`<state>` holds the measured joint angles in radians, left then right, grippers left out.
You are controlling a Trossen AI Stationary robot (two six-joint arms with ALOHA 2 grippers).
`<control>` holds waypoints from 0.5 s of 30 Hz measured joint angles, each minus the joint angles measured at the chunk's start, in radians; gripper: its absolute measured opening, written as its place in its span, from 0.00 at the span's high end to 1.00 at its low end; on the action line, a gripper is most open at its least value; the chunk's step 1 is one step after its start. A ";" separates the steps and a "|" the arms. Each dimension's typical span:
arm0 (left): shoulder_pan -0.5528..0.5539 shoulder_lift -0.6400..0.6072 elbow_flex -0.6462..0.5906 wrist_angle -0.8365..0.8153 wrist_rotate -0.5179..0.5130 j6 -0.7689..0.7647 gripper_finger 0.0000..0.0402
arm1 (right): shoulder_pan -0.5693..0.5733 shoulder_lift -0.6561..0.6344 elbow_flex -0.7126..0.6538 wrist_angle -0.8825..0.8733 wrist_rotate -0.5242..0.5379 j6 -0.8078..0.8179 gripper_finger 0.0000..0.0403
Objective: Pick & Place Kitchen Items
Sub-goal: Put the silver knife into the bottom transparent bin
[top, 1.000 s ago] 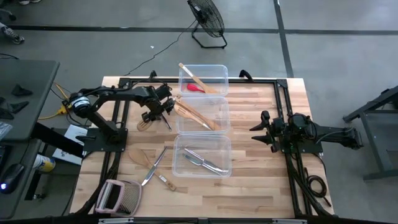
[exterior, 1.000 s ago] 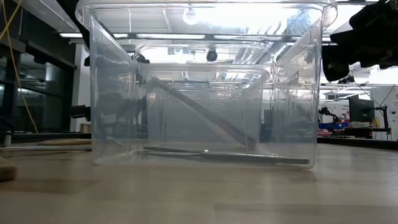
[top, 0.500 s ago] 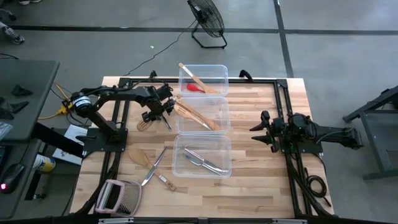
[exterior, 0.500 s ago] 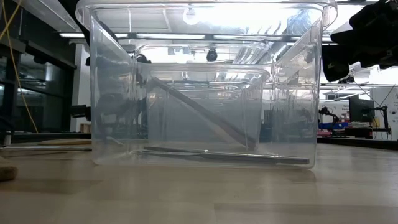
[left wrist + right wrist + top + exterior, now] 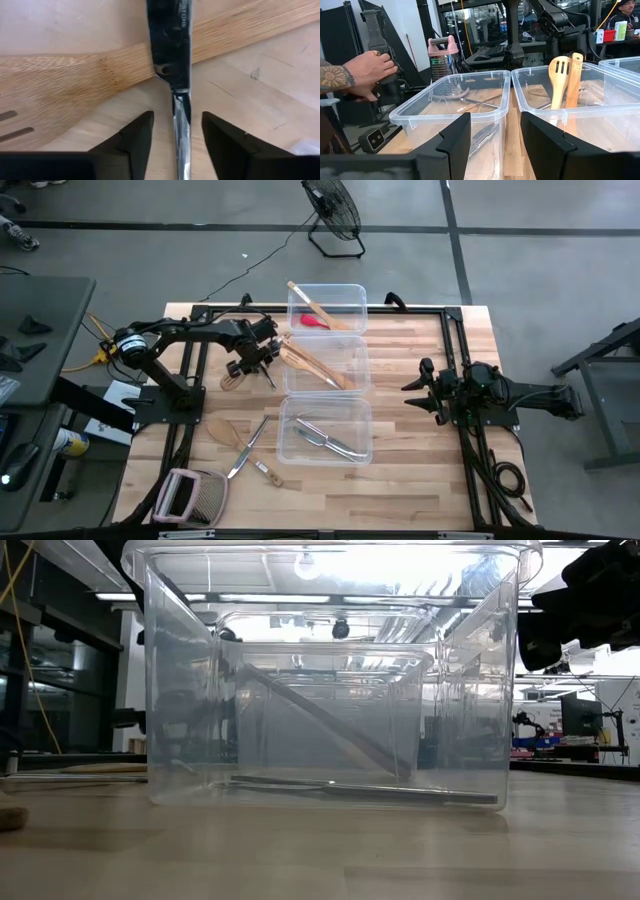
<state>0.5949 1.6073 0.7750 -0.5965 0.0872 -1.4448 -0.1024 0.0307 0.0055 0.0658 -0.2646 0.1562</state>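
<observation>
The sorting looks partly done. Three clear tubs stand in a row down the middle of the tabletop (image 5: 420, 470). The far tub (image 5: 327, 307), near the far edge, holds a wooden utensil and the small red utensil (image 5: 313, 322). The middle tub (image 5: 325, 364) holds pale wooden spatulas (image 5: 312, 362), one slotted and leaning on the wall. The near tub (image 5: 325, 430) holds silver cutlery (image 5: 328, 439).

Items still lie loose toward the left edge of the tabletop: a slotted wooden spatula (image 5: 55, 75) with a metal knife (image 5: 172, 45) lying across its handle, just beside the middle tub, and nearer the front edge a wooden spoon (image 5: 222, 430) with a silver utensil (image 5: 247, 447) across its handle. A pink-framed grater (image 5: 186, 496) sits at the front left corner.

The left hand (image 5: 176, 137) hangs low over the knife, its fingers (image 5: 131, 137) partly spread to either side of the knife's handle and not yet touching it; the grasp is judged to be the step in hand. The right hand (image 5: 494, 135) waits near the right edge, fingers partly apart, holding nothing. A person's hand (image 5: 367, 70) shows beyond the tabletop.
</observation>
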 joint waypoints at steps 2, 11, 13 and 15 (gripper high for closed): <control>0.000 0.000 0.000 -0.010 -0.006 0.000 0.62 | 0.000 0.000 0.000 0.000 0.000 0.000 0.59; 0.000 0.000 0.000 -0.028 -0.019 0.000 0.71 | 0.000 0.000 0.000 0.000 0.000 0.000 0.59; 0.000 0.007 0.000 -0.033 -0.019 0.000 0.71 | 0.000 0.000 0.000 0.000 0.000 0.000 0.59; 0.000 0.020 0.002 -0.039 -0.016 0.011 0.71 | 0.000 0.000 0.000 0.000 0.000 0.000 0.59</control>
<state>0.5945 1.6269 0.7769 -0.6358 0.0716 -1.4340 -0.1026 0.0307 0.0053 0.0658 -0.2646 0.1562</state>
